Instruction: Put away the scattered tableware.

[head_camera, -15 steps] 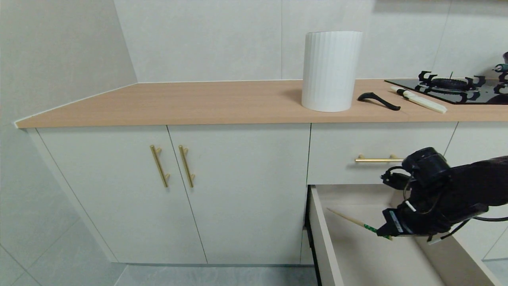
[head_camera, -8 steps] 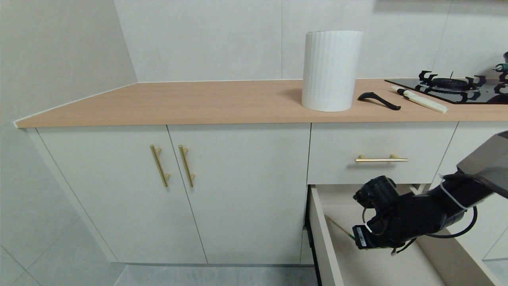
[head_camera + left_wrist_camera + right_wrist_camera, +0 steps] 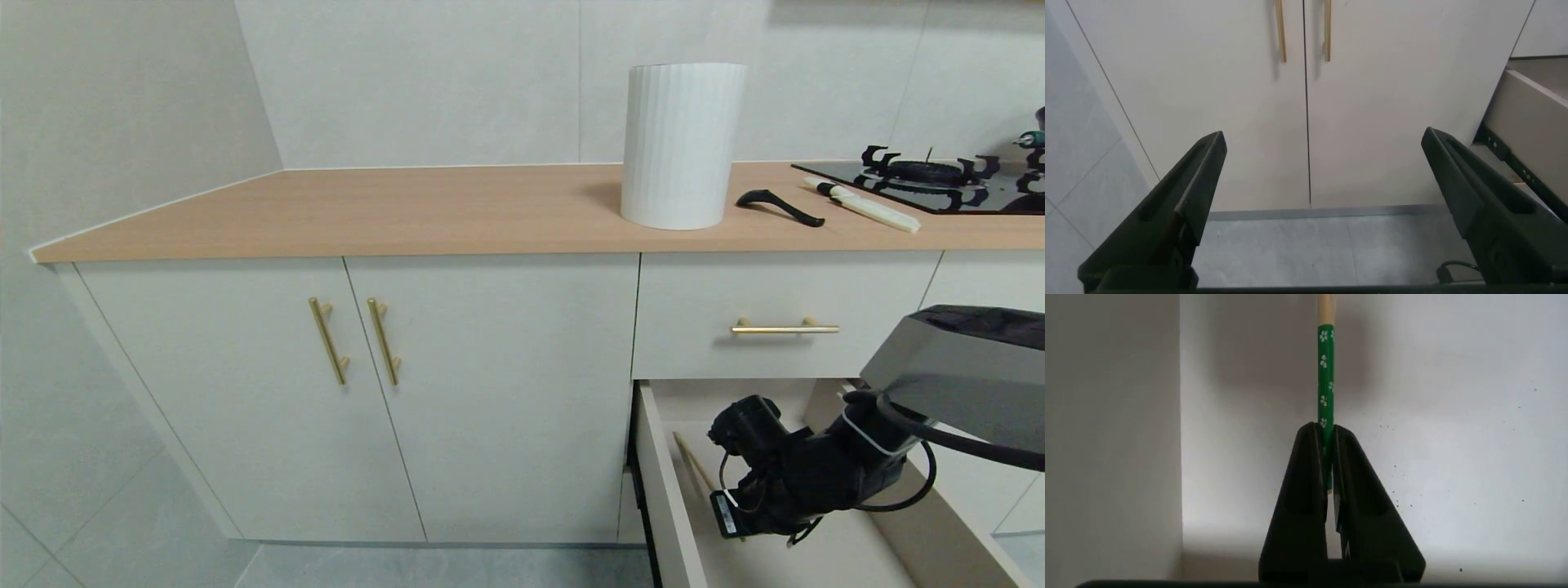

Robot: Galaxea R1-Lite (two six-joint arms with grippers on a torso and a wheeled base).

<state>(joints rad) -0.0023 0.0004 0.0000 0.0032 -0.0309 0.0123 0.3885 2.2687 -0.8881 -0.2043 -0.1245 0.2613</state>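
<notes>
One chopstick is clamped in the right gripper, down inside the open drawer. The fingers are pinched together on the stick's green patterned end. The bare wooden tip is pointed toward the drawer's back, close along its left wall. Whether the stick touches the drawer bottom cannot be told. In the right wrist view the stick is seen jutting straight out from between the fingers, over the pale drawer bottom.

The left gripper is spread wide apart and nothing is held in it. It is faced at the two cabinet doors, low over the floor, with the open drawer's side seen off to one edge.

More tableware is laid out on the counter. A black utensil is placed just right of the tall white canister, apart from it. A white utensil is laid beside the black one, next to the hob. A shut drawer with a gold handle is set right above the open one.
</notes>
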